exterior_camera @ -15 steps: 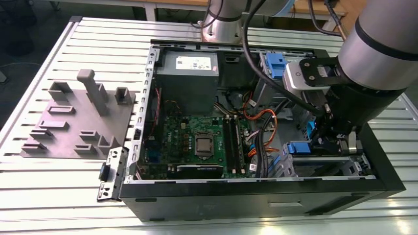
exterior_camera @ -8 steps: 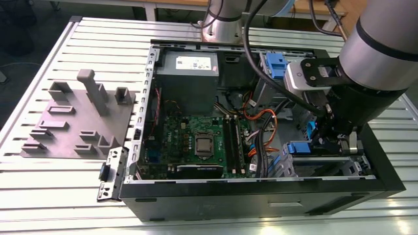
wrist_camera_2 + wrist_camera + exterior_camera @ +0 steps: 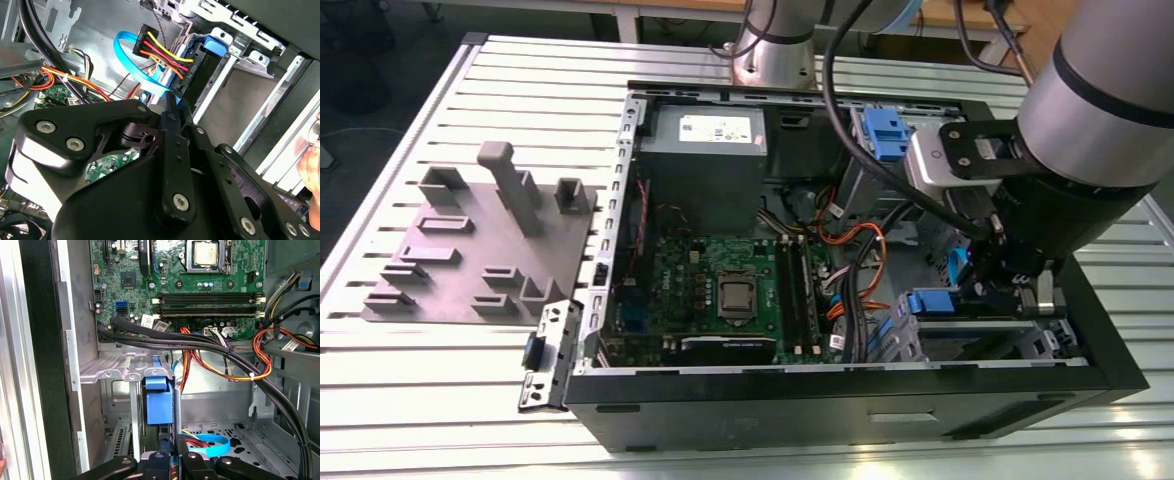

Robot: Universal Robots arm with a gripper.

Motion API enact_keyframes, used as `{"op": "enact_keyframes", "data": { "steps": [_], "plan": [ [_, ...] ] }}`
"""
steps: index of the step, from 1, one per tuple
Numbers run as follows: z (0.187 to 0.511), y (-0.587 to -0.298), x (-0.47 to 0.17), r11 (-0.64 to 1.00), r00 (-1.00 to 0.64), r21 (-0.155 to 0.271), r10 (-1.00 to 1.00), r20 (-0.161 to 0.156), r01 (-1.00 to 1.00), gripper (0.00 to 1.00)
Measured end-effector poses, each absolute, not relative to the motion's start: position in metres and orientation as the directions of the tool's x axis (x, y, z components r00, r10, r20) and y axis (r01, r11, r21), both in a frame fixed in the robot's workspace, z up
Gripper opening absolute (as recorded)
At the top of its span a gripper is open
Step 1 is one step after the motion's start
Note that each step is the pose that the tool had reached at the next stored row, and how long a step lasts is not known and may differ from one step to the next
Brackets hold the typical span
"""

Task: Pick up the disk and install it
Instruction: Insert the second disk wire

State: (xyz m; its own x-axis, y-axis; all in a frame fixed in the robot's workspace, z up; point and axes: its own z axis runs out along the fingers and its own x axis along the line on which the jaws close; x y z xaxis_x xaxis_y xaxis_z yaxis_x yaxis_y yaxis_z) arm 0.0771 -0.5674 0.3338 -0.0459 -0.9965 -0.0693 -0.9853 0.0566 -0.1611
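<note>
Slatted aluminium table (image 3: 454,400) under everything, with an open black PC tower case (image 3: 854,400) lying on its side on it. Arm is reaching down into the drive cage (image 3: 987,335) at the case's corner on the exterior view's right.

Claw (image 3: 172,452) looks clamped on the disk (image 3: 159,407) (fingers pinched tight on its edge in both wrist views, so I'm fairly confident). Disk is standing on edge in the cage slot, blue plastic bracket showing, seemingly partway in.

My take on doing this bit well: keep it square to the sheet-metal rails, push straight, and don't snag the blue SATA ribbon (image 3: 132,60) or the power wire bundle (image 3: 160,52) right beside it. Bracket is smooth plastic, cage is thin stamped steel, so any tilt probably binds.
</note>
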Motion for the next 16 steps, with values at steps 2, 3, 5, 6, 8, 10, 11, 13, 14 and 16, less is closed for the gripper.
{"op": "enact_keyframes", "data": {
  "steps": [2,3,5,6,8,10,11,13,14,16],
  "plan": [
    [0.3334,-0.5678,0.0774,0.057,-0.046,-0.161,-0.997,-0.069,-0.985,0.16],
    [0.3333,-0.5679,0.0775,0.057,-0.046,-0.161,-0.997,-0.069,-0.985,0.16],
    [0.3332,-0.568,0.0779,0.057,-0.046,-0.161,-0.997,-0.069,-0.985,0.16],
    [0.3332,-0.5681,0.0784,0.057,-0.046,-0.161,-0.997,-0.069,-0.985,0.16],
    [0.3331,-0.5683,0.0788,0.057,-0.046,-0.161,-0.997,-0.069,-0.985,0.16],
    [0.3329,-0.5687,0.0792,0.057,-0.046,-0.161,-0.997,-0.069,-0.985,0.16],
    [0.3328,-0.5689,0.0792,0.057,-0.046,-0.161,-0.997,-0.069,-0.985,0.16],
    [0.3325,-0.5691,0.0794,0.057,-0.046,-0.161,-0.997,-0.069,-0.985,0.16],
    [0.3324,-0.5692,0.0794,0.057,-0.046,-0.161,-0.997,-0.069,-0.985,0.16],
    [0.3322,-0.5692,0.0795,0.057,-0.046,-0.161,-0.997,-0.069,-0.985,0.16]
  ]
}}
